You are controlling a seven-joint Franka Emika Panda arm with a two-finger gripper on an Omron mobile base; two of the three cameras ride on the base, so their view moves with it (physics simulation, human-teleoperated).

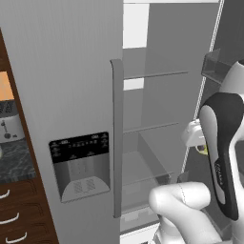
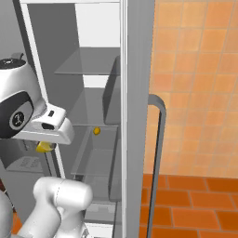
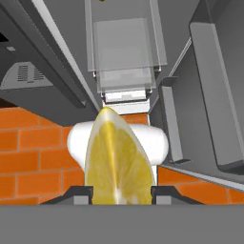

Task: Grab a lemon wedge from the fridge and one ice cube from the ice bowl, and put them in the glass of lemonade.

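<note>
The lemon wedge [image 3: 119, 159], bright yellow, stands upright between my two dark fingertips in the hand view; my gripper [image 3: 120, 193] is shut on it. In the right base view the lemon wedge [image 2: 43, 148] pokes out under the white hand, with the gripper [image 2: 46, 145] just outside the fridge's [image 2: 93, 60] open compartment. From the left base view the gripper [image 1: 202, 148] hangs at the right, in front of the shelves, with a bit of the yellow wedge [image 1: 204, 150] showing. The fridge [image 1: 62, 71] keeps its left door shut, with the black dispenser panel [image 1: 81, 167] on it.
The open right door [image 2: 135, 93] with its long handle [image 2: 158, 162] stands edge-on beside the shelves. A small yellow-orange item [image 2: 96, 131] lies on a middle shelf. A toaster [image 1: 9, 126] sits on the dark counter [image 1: 16, 162] left of the fridge. Orange tiled wall and floor lie to the right.
</note>
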